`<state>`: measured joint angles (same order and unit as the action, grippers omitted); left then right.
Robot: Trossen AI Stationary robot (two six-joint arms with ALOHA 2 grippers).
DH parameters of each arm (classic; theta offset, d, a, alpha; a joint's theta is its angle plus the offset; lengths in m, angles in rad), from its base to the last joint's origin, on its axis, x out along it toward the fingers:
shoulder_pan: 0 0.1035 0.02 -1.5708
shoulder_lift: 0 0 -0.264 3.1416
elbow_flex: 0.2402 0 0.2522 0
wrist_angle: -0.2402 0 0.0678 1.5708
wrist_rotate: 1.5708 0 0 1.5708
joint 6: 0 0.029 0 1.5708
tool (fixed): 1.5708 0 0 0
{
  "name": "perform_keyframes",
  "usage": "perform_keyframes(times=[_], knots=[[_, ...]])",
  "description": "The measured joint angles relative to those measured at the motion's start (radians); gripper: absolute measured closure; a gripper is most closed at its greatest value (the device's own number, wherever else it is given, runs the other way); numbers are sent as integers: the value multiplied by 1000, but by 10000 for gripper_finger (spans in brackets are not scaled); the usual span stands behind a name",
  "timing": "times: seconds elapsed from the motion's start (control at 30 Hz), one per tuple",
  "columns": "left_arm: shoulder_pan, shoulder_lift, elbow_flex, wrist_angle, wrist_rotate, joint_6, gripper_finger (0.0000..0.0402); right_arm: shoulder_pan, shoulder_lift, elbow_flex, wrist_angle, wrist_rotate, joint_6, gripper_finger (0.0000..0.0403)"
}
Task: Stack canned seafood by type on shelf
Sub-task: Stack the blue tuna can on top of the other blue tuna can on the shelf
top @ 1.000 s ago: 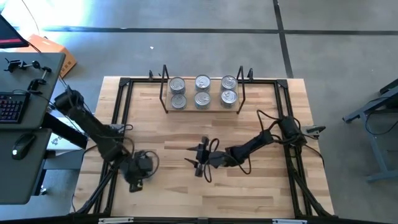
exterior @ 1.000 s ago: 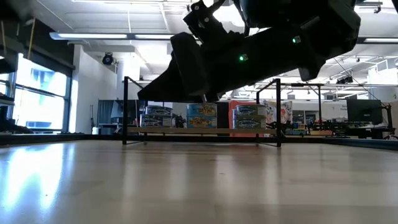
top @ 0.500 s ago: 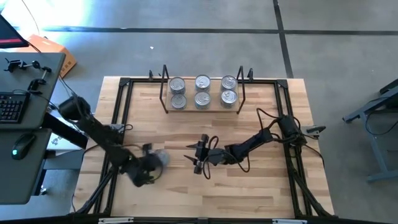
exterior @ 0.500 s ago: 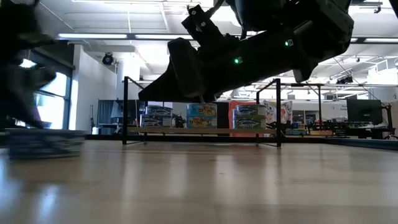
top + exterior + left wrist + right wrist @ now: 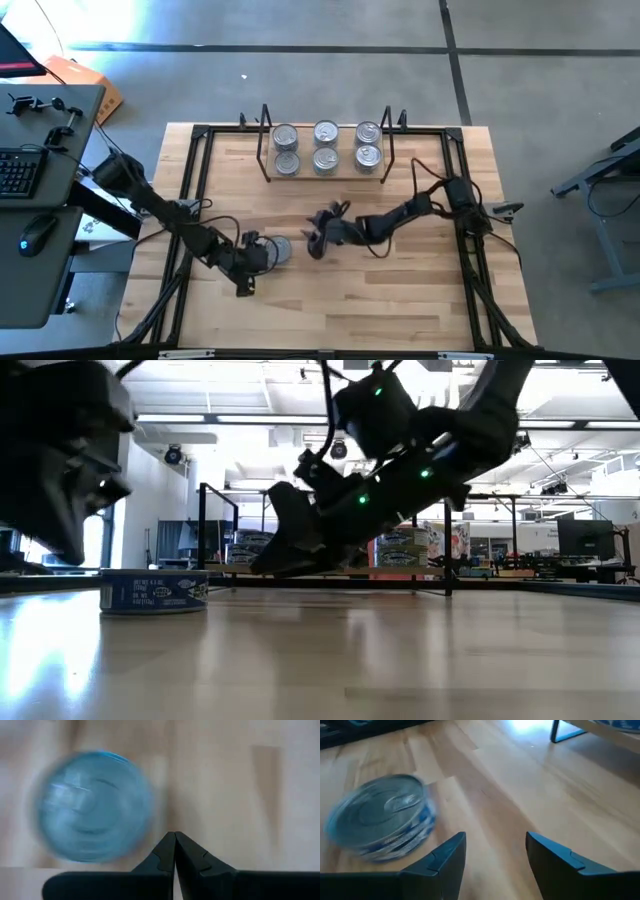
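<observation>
A squat tin with a silver lid and blue label (image 5: 279, 250) (image 5: 153, 590) stands flat on the wooden tabletop, left of its middle. My left gripper (image 5: 257, 263) (image 5: 175, 840) is shut just beside it, on its left-near side. My right gripper (image 5: 318, 238) (image 5: 495, 851) is open to the tin's right, pointing at it across a gap, with nothing between its fingers. The tin (image 5: 380, 822) shows ahead of those fingers. The shelf (image 5: 303, 176) at the far edge carries several more tins (image 5: 325, 145) in two rows. My left gripper's shut fingertips (image 5: 167, 845) stand close by the tin's side (image 5: 145, 827), coming at it slanting down from the table's left-near side. Whether they touch it, I cannot tell. The tin rests flat on the table.
Black frame rails (image 5: 195, 180) run along the table's edges. A desk with a keyboard and a mouse (image 5: 35, 232) stands beyond the left edge. Bare wood lies between the shelf and both grippers.
My left gripper has swung toward the table's right, sinking and turning as it went. The tin has slid along the table toward the right with it, staying flat. My right gripper has gone toward the far edge and rolled, its fingers still apart.
</observation>
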<state>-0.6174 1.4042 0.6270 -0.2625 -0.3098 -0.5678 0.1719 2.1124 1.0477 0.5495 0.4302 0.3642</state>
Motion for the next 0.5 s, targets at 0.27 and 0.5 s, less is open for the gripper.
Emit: perform_keyframes(times=[0.27, 0.5], knots=[[-4, 73, -88, 110, -145, -63, 401, -82, 0, 0, -3, -192, -113, 206], [71, 81, -89, 104, -344, 52, 401, -56, 0, 0, -17, -205, -138, 206]])
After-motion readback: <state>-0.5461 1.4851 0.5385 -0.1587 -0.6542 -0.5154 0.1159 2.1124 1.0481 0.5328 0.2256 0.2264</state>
